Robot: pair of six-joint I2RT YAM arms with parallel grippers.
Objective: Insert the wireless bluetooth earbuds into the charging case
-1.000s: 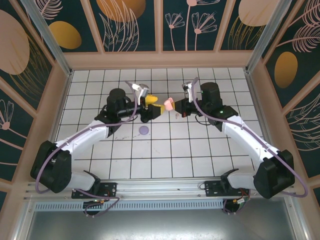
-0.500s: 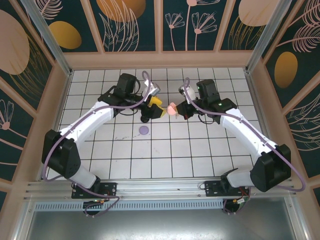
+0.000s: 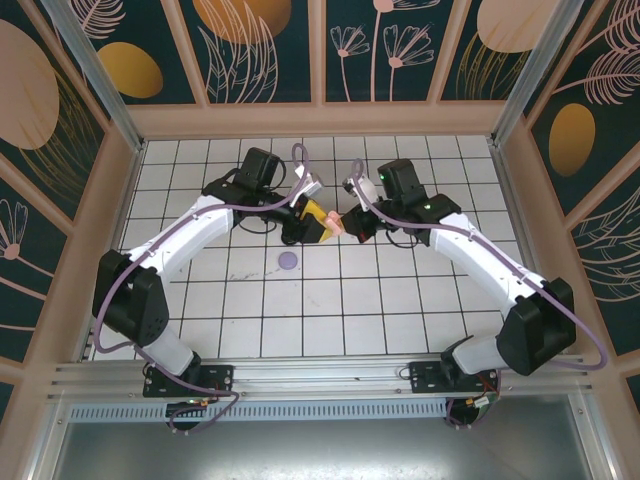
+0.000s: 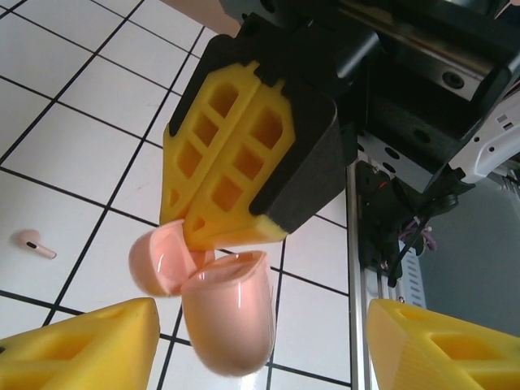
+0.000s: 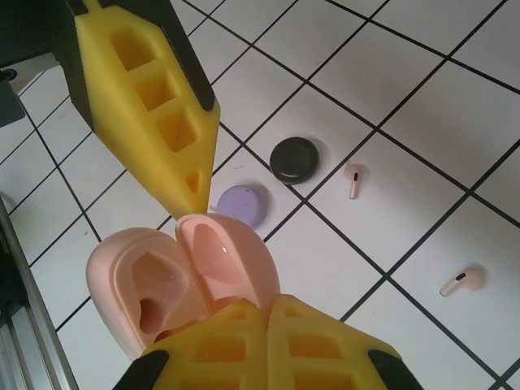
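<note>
The right jaws pinch the open pink charging case [image 5: 183, 284]; the left jaws stand open around it, above a pink earbud [image 5: 463, 280] on the table [image 5: 406, 73]

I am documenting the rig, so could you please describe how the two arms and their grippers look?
The left arm and right arm match: white shells on the links, black joint housings and black bases, with a pale purple cable looping along each. The left gripper and right gripper carry chunky yellow fingers with a lattice of cut-out pockets, tapering to a tip, black-backed.
</note>
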